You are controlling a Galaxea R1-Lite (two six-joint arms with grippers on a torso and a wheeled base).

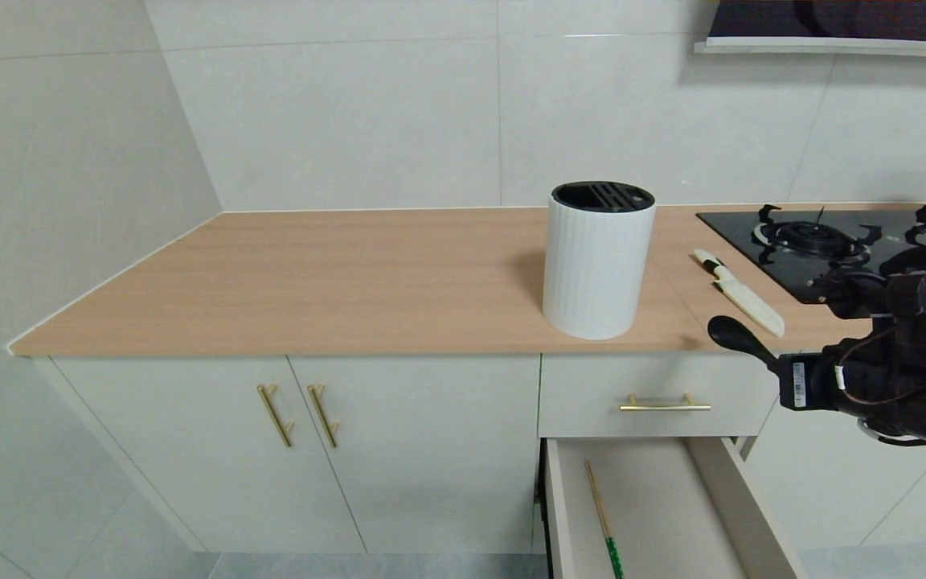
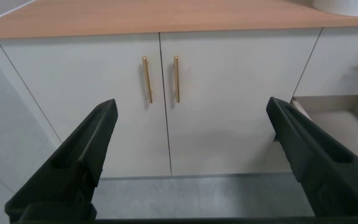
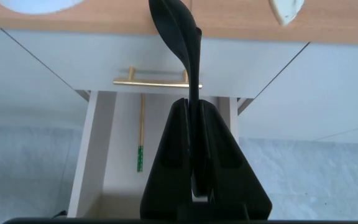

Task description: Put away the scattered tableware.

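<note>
While the right claw [image 3: 193, 118] is clenching the handle of a black spoon [image 3: 178, 34], the job is looking no more than half done. The spoon is hanging in the air, its bowl close to the front edge of the counter [image 1: 350, 281], roughly over the right side of the open drawer [image 1: 664, 482] beneath that edge. A pair of chopsticks [image 1: 601, 511] is lying in the drawer near its left wall, so I am judging those as put away. A pale knife [image 1: 740, 295] is lying on the counter near the front edge, between the white slotted holder [image 1: 598, 265] and the stove [image 1: 813, 241]. It is waiting to be stored, probably in the holder. The spoon is not yet resting in any storage place.

The left claw [image 2: 191, 162] is hanging released with its fingers spread wide, holding nothing. It is sitting low, facing the cupboard doors [image 2: 229, 106] left of the drawer.

For moving, the drawer is offering a broad bare floor beside the chopsticks. The counter's front edge and the closed drawer's handle [image 3: 157, 81] are sitting close under the spoon's bowl, so lowering it is likely calling for some care there. The counter's left half is giving plenty of room, well apart from the holder.
</note>
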